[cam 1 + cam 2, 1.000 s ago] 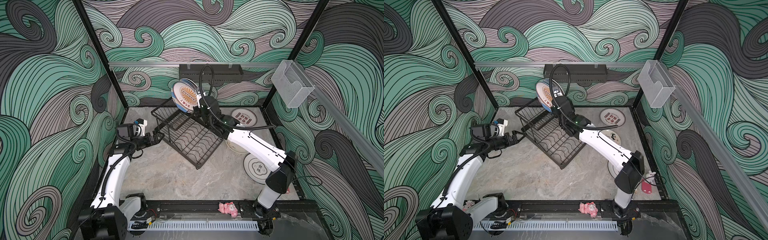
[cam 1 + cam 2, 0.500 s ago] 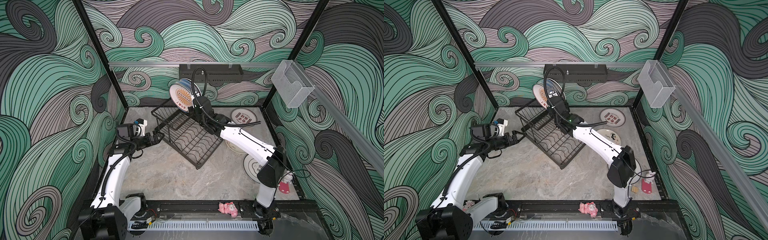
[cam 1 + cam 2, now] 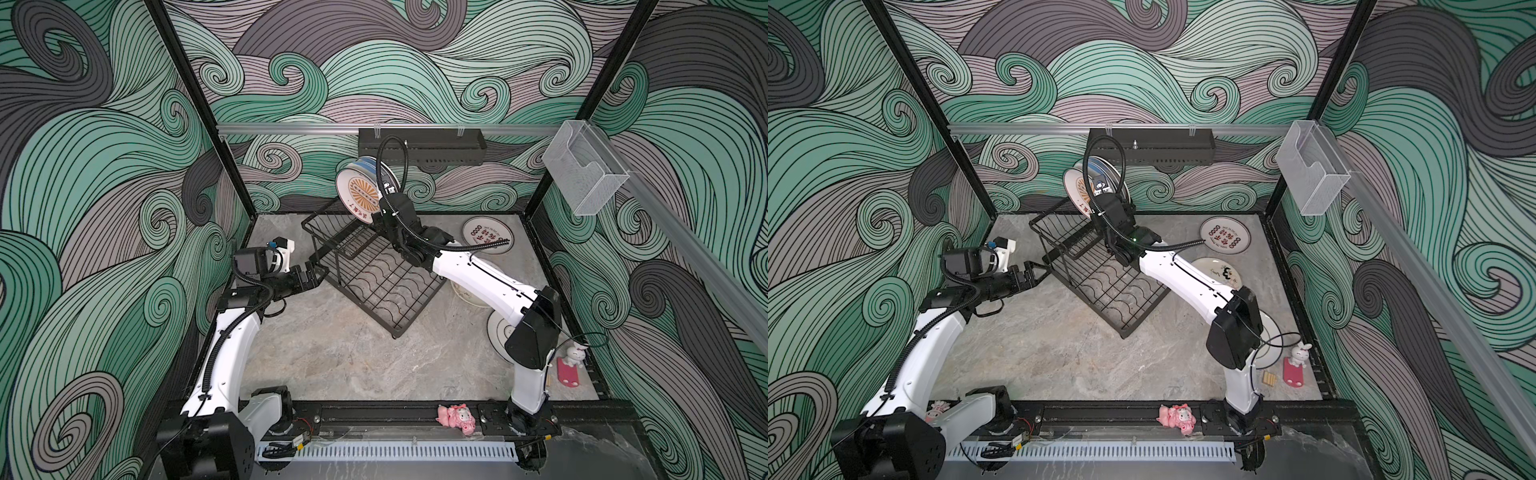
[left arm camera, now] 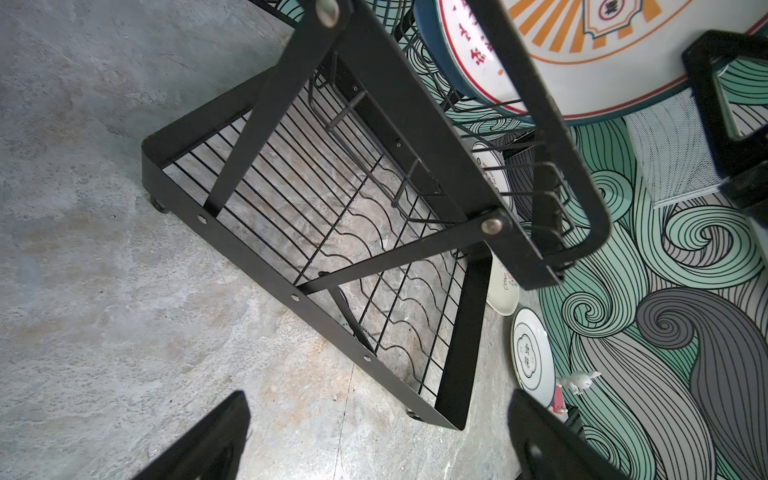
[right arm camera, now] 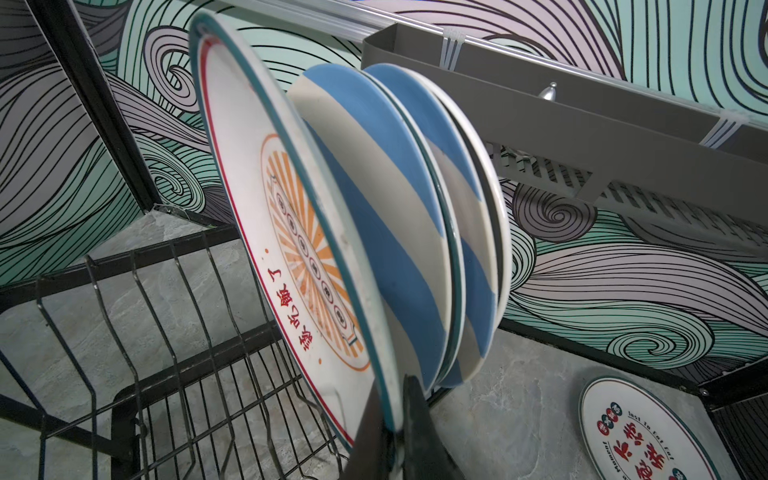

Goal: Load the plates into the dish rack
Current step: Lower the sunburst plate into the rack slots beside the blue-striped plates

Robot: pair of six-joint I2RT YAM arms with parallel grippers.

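The plates point(image 3: 359, 195) are only partly loaded. On the left, the left gripper point(image 4: 378, 395) waits wide open and empty, just beside a corner of the dish rack point(image 4: 257, 270), the same as a second ago. On the right, three plates lie flat on the counter point(image 3: 332, 365): a green-rimmed white plate point(image 4: 534, 357), a cream plate with doodles point(image 3: 1221, 270) and, farther back, a red-lettered plate point(image 3: 1225, 241). At the far side, the right gripper point(image 5: 395, 419) is pinched tight on the bottom rim of an orange sunburst plate point(image 5: 299, 249). In the last second the right arm has stretched out more. It has slid this plate a little to the left, on its edge over the raised basket, close in front of the blue striped plates point(image 5: 386, 232) standing there. I cannot tell if its edge sits in a slot yet. It looks almost put away, with three more to go.
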